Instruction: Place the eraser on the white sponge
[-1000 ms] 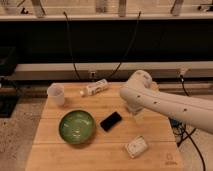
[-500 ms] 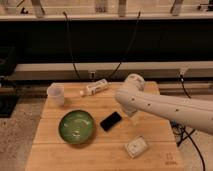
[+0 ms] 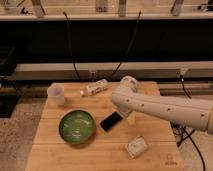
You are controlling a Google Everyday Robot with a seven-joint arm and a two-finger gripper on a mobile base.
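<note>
Eraser (image 3: 111, 121): flat black slab | white sponge (image 3: 136, 146): patterned square pad | fingers (image 3: 130, 118) beside eraser (spread unclear)

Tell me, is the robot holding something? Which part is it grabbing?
It cannot be told. The gripper sits mostly hidden under the arm, right beside one end of the eraser, which lies flat on the table.

No readable text; gripper (image 3: 131, 118) beside eraser (image 3: 111, 121)
</note>
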